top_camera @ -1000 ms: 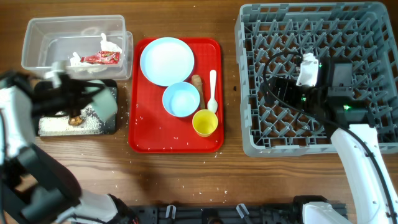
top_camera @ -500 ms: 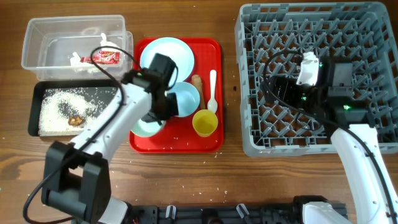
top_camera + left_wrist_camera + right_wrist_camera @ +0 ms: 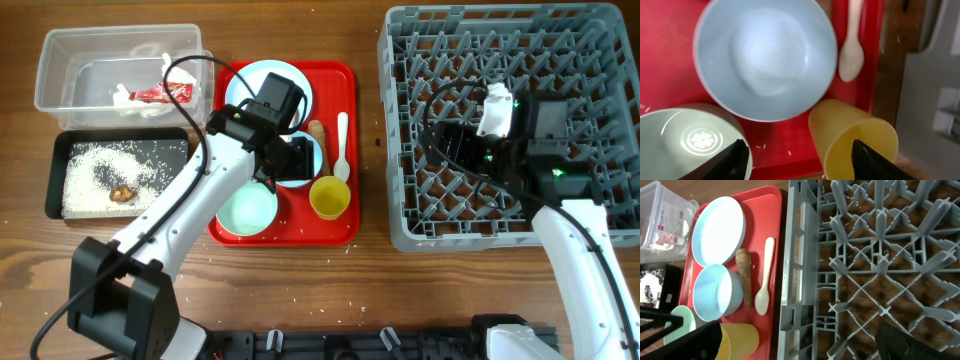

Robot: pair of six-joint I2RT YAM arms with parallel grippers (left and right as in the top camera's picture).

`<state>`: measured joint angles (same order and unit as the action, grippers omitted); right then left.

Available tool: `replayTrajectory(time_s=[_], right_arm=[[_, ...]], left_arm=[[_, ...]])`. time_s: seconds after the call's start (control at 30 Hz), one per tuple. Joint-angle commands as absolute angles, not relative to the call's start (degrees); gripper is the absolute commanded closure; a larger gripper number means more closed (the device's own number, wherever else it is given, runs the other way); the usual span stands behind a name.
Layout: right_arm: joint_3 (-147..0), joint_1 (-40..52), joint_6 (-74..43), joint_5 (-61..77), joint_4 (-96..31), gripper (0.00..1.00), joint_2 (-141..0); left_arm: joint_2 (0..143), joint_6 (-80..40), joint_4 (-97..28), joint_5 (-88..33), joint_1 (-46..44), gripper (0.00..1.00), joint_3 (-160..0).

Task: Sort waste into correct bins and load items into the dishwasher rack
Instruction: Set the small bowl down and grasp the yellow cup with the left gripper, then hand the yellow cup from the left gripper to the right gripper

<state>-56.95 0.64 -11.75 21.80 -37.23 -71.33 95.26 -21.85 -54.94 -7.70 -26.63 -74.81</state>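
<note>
Pale bowl (image 3: 765, 60) | just above your left claw (image 3: 799, 150) in the left wrist frame | claw wide, empty | left arm nearer

The left arm (image 3: 170, 215) and right arm (image 3: 580, 250) are clad in white shells with black joints — black cables (image 3: 428, 108) are looped behind the black fingers (image 3: 732, 156).
</note>
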Motion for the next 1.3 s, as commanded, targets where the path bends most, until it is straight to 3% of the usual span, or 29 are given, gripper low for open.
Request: replayTrajectory(time_s=[0.0,0.1,0.3,0.33,0.47,0.73,0.8,0.93,1.17,1.23,1.27], right_arm=[[-57.8,0.8,-12.1,21.4,-37.1,0.0,-71.9],[-57.8,0.8,-12.0,21.4,-37.1,0.0,-71.9],[-57.8,0.8,-12.0,21.4,-37.1,0.0,-71.9],[-57.8,0.8,-12.0,21.4,-37.1,0.0,-71.9],[-57.8,0.8,-12.0,28.6,-36.7,0.0,-71.9],[-57.8,0.8,-10.5,65.3,-20.3,0.0,-71.9],[-57.8,0.9,-10.6,70.9,-15.0,0.0,-71.9],[-57.8,7.6,-12.2,71.9,-5.4,0.0,-71.9],[-57.8,13.7,-14.1,64.6,1.0,0.01,-71.9],[-57.8,15.2,-14.1,63.0,1.9,0.07,-71.9],[-57.8,15.9,-14.0,62.8,2.3,0.16,-72.2]], left_arm=[[97.4,-11.9,-54.5,-12.8,-28.2,0.36,-73.9],[101.9,-10.9,-54.9,-12.9,-30.5,0.43,-73.1],[104.5,-10.9,-54.6,-12.4,-32.4,0.93,-73.1],[104.5,-11.0,-54.6,-12.4,-32.4,0.96,-73.1],[102.5,-14.1,-55.4,-19.2,-30.3,0.96,-74.9],[95.4,-13.9,-42.6,-76.0,-10.7,0.96,-77.1],[95.4,-15.0,-39.7,-82.8,-9.3,0.96,-77.1],[95.4,-15.4,-35.7,-90.2,-9.3,0.96,-77.1],[95.4,-16.8,-37.2,-90.4,-11.9,0.96,-77.1],[95.4,-17.0,-37.3,-90.4,-13.4,0.96,-77.1],[95.4,-17.0,-37.3,-90.4,-14.0,0.96,-77.1]])
